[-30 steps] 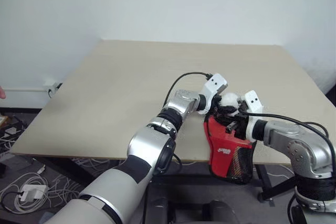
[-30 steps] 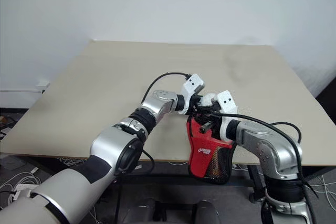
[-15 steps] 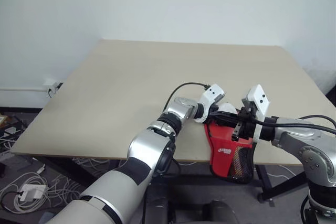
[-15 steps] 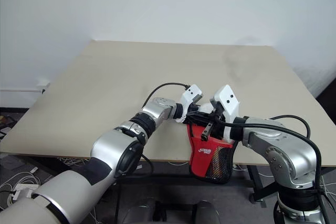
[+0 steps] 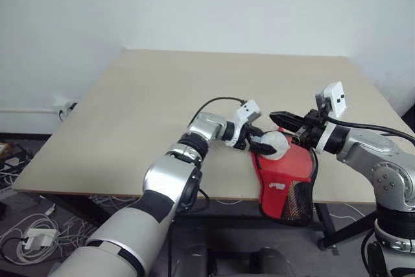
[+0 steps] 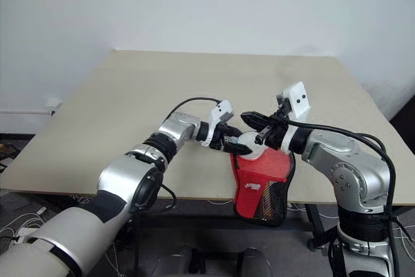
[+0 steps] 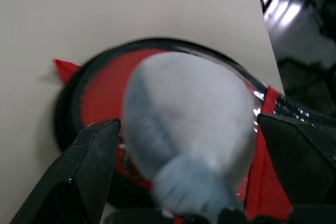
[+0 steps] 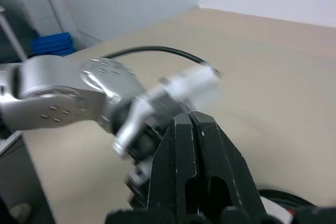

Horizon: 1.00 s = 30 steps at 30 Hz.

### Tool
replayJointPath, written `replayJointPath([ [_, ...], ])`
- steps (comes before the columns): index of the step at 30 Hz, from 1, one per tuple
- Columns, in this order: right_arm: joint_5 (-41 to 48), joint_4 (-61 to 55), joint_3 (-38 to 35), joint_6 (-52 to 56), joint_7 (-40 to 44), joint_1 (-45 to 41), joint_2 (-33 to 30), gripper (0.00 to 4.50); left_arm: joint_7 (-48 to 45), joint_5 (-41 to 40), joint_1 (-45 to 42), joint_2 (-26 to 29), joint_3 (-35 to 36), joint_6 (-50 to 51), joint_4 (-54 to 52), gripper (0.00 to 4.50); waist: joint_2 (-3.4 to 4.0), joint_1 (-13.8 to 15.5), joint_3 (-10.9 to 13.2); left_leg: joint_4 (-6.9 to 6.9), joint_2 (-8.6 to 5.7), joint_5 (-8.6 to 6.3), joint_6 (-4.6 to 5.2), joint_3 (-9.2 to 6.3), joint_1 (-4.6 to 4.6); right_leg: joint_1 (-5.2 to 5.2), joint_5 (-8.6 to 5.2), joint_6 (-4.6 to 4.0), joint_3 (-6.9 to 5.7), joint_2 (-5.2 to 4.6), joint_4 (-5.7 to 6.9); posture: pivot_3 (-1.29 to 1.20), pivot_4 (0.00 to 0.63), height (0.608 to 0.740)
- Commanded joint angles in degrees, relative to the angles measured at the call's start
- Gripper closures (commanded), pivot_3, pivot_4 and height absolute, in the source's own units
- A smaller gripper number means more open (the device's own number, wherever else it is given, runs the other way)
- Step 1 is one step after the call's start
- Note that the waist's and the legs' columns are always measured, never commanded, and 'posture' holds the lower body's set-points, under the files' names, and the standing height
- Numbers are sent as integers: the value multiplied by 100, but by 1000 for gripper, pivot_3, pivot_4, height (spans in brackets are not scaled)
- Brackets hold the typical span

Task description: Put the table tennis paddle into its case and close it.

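While right end effector (image 5: 280, 119) shut, left end effector (image 5: 258, 144) spread wide.

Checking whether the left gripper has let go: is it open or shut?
Open. The left gripper's black fingers stand wide apart either side of the pale lump.

Lighting: even, diffuse indoor light, moderately bright; soft faint shadows on the pale surface (image 5: 149, 108), no harsh glare. Focus: head views sharp. Blur: pale grey lump (image 7: 189, 129) just ahead of the left gripper (image 7: 189, 182) is soft and smeared; the arm beyond the right gripper (image 8: 191, 129) is motion-blurred.
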Motion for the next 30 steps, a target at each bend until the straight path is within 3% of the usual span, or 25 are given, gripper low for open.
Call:
replayJointPath([
  [1, 54, -10, -130, -191, -65, -148, 16, 4500, -96, -320, -372, 91, 299, 56, -260, 26, 0, 7, 0, 0, 0, 0, 0, 0, 0, 0, 0, 0, 0, 0, 0, 0, 0, 724],
  [2, 50, 25, -123, -206, -76, -156, 18, 4500, -123, -337, -387, 117, 323, 50, -270, 26, 0, 7, 0, 0, -1, 0, 0, 0, -1, 1, 0, 1, 0, 0, -1, 0, 0, 724],
  [9, -380, 493, 256, -199, -326, -266, -63, 2244, -1539, -389, -228, 517, 137, 123, -697, 0, 1, -11, 0, 2, 4, 0, -2, 7, -1, 1, 1, 3, 2, 6, 4, 0, 0, 724],
  [12, -680, 811, 472, -235, -471, -410, -33, 2244, -2265, -308, 112, 665, -214, 156, -1286, 0, 3, -13, -1, 4, 7, 8, -21, 16, -1, 0, 1, 2, 8, 8, 7, 0, 0, 724],
  [19, -1088, 1664, 502, -250, -804, -919, 162, 2244, -2423, -665, 1468, 933, -1224, 382, -3591, 0, 5, -9, -2, 9, 13, 16, -35, 34, -1, -10, 1, 3, 29, 11, 22, 0, 0, 724],
  [30, -937, 2181, 462, 606, -677, -1336, 176, 2244, -853, -299, 2371, 121, -1948, 506, -4394, 0, 10, -13, -4, 20, 13, 12, -29, 38, -1, -8, 0, 9, 34, 11, 30, 0, 0, 724],
])
